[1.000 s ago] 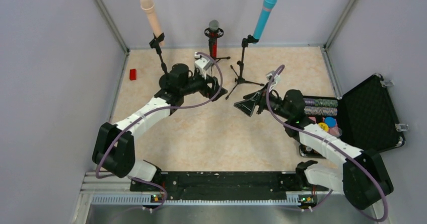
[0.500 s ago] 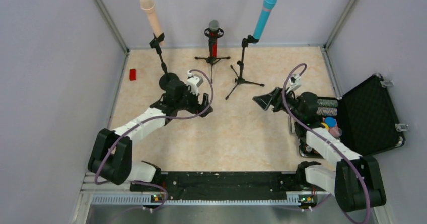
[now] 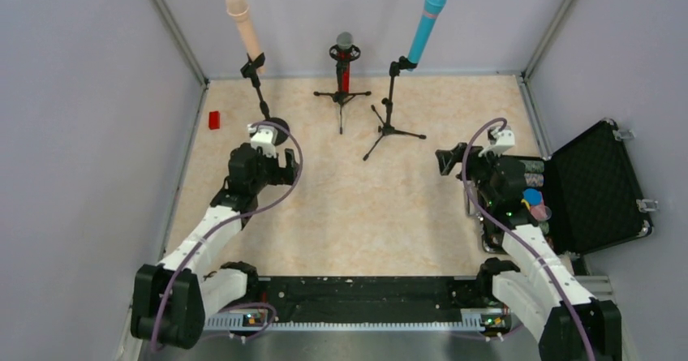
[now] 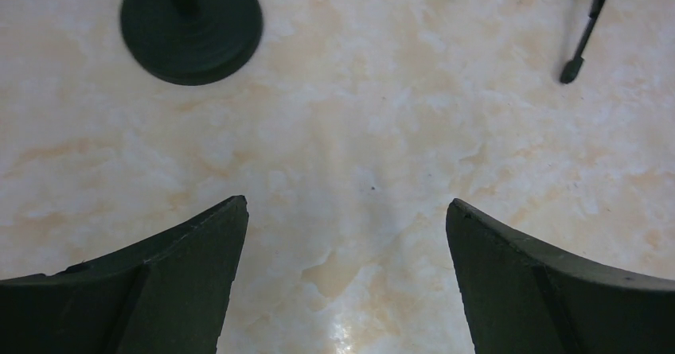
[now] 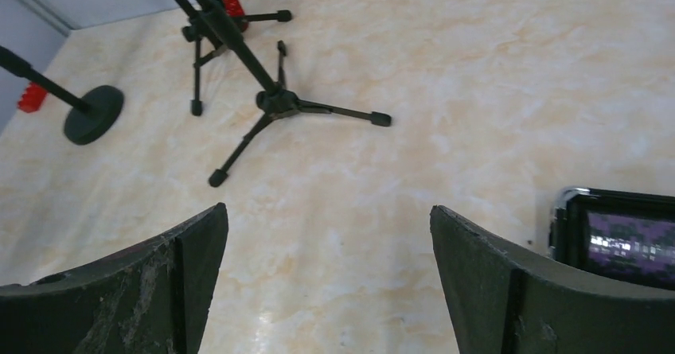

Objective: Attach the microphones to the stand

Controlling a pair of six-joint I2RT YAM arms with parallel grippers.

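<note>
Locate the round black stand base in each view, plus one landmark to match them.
Top external: round stand base sits left of centre, under the peach microphone, its near edge partly covered.
Left wrist: top left, whole disc showing.
Right wrist: far left, mid-height.
Shared landmark: black tripod legs lie to the base's right in all three.

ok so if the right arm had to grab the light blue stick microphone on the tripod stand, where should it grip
Probably on the bare shaft of the light-blue stick microphone, above the black clip of the tripod stand that holds its lower end. It leans up to the right, so come from the near side, with the open right gripper straddling the shaft across its narrow width.
</note>
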